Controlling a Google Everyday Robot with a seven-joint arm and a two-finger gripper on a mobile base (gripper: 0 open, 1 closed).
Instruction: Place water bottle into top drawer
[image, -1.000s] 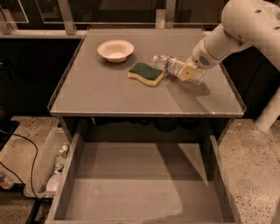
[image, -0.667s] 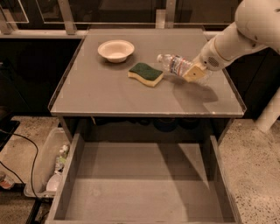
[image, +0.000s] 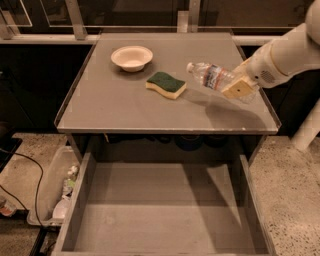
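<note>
The water bottle (image: 212, 76) is clear with a white cap and a white-and-red label. It is held tilted above the right side of the grey table (image: 125, 112), cap pointing left. My gripper (image: 239, 86) comes in from the right on a white arm and is shut on the bottle's base end. The top drawer (image: 165, 210) is pulled out wide open below the table's front edge, with a flat grey bottom and nothing in it.
A green and yellow sponge (image: 166, 84) lies mid-table. A white bowl (image: 132, 57) stands at the back left. A clear plastic bin (image: 54, 187) with small bottles sits on the floor left of the drawer. Cables run along the floor at left.
The gripper has lifted the water bottle off the table and carried it to the right and up. The sponge and the bowl have not moved.
</note>
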